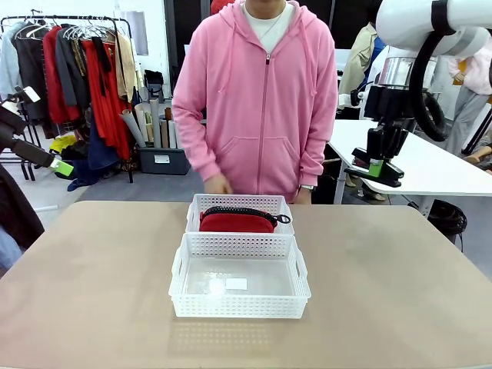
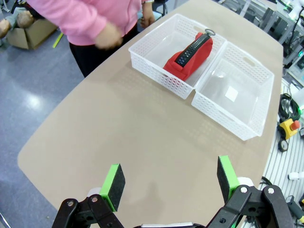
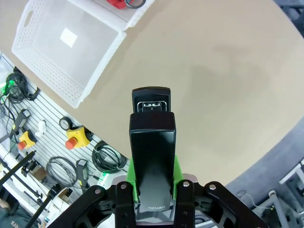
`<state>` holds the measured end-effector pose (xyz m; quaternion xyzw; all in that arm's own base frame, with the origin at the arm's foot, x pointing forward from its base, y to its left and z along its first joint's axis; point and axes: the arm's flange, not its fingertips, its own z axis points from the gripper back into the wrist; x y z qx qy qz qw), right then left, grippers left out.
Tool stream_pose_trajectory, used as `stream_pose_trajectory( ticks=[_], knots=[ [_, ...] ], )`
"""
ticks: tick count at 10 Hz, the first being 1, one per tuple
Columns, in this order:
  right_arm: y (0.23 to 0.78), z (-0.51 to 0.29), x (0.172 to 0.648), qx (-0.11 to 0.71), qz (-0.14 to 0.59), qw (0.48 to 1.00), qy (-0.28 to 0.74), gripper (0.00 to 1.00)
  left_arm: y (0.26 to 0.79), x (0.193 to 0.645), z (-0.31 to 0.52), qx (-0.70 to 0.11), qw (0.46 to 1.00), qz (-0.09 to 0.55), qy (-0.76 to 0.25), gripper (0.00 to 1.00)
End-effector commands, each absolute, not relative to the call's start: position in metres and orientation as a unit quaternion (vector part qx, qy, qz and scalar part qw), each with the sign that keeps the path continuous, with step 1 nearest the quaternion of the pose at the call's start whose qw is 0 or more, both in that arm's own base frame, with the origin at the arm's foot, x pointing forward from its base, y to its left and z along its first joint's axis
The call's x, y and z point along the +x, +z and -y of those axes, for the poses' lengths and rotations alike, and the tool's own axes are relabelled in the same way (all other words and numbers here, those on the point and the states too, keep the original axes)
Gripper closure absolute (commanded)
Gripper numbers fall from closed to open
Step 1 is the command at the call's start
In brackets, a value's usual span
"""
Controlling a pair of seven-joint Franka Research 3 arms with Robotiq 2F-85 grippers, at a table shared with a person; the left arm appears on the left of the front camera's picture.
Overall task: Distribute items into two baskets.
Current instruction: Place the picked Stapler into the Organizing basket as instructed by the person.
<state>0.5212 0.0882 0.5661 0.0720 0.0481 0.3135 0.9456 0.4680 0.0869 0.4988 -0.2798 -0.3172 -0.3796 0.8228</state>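
Two white lattice baskets stand end to end at the table's middle. The far basket (image 1: 238, 201) (image 2: 156, 71) holds the red zip pouch (image 1: 237, 222) (image 2: 190, 54). The near basket (image 1: 238, 305) (image 2: 223, 116) (image 3: 57, 80) has only a white label on its floor. High at the right, beyond the table's edge, my right gripper (image 1: 378, 160) (image 3: 153, 183) is shut on the small black stapler (image 1: 388, 178) (image 3: 152, 137). My left gripper (image 1: 55, 163) (image 2: 170, 183) hangs open above the table's left end with nothing between its green pads.
A person in a pink hoodie (image 1: 257, 100) stands at the far side, hands (image 2: 108, 35) near the table's edge behind the baskets. Bare tabletop (image 1: 100, 277) lies on both sides of the baskets. A white table (image 1: 438, 165) stands at the back right.
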Motion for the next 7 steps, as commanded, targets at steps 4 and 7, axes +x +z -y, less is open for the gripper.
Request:
stream_pose_trajectory(
  ticks=[4,7],
  knots=[
    [0.5681,-0.088,0.5208,0.079,-0.045,0.946,0.312,0.8,0.5,0.4673,-0.0869,-0.283,0.821,0.32,-0.379,0.0],
    [0.5681,-0.088,0.5208,0.079,-0.045,0.946,0.312,0.8,0.5,0.4673,-0.0869,-0.283,0.821,0.32,-0.379,0.0]
  ],
)
